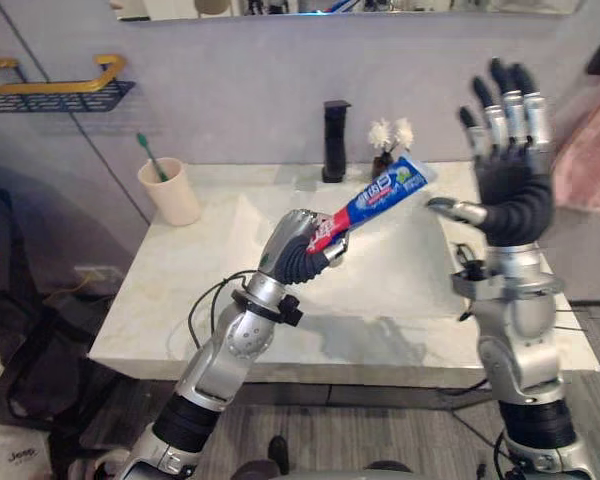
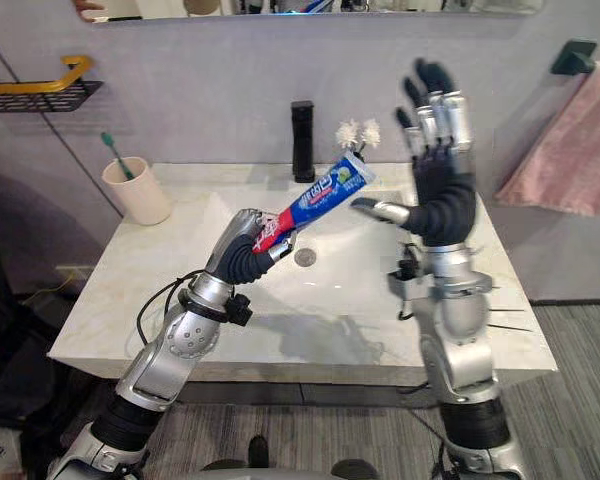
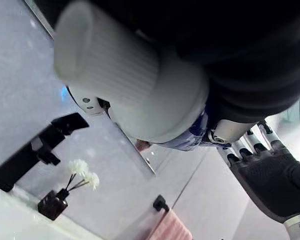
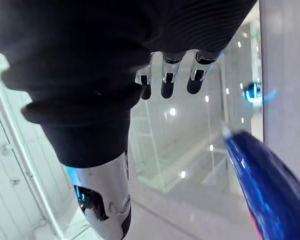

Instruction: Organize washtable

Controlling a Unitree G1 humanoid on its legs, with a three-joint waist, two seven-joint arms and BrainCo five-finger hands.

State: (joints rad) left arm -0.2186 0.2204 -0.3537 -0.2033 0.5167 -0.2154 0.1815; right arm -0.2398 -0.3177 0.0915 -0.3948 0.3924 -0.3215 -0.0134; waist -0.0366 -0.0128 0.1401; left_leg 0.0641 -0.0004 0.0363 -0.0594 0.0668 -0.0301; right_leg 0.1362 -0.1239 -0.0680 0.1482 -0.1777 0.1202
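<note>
My left hand (image 1: 302, 243) is shut on a blue and red toothpaste tube (image 1: 380, 190), held tilted above the sink basin (image 1: 400, 270) with its flat end pointing up and right. The tube's white cap (image 3: 125, 85) looms close in the left wrist view. My right hand (image 1: 510, 150) is raised upright and open, fingers straight, its thumb (image 1: 455, 209) just right of the tube's upper end without touching it. The tube's blue end (image 4: 262, 185) shows in the right wrist view. A cream cup (image 1: 170, 191) with a green toothbrush (image 1: 150, 157) stands at the counter's back left.
A black tap (image 1: 334, 140) stands behind the basin, with a small dark vase of white flowers (image 1: 390, 140) to its right. A pink towel (image 2: 565, 150) hangs on the right wall. A yellow and black wall shelf (image 1: 55, 88) is at upper left.
</note>
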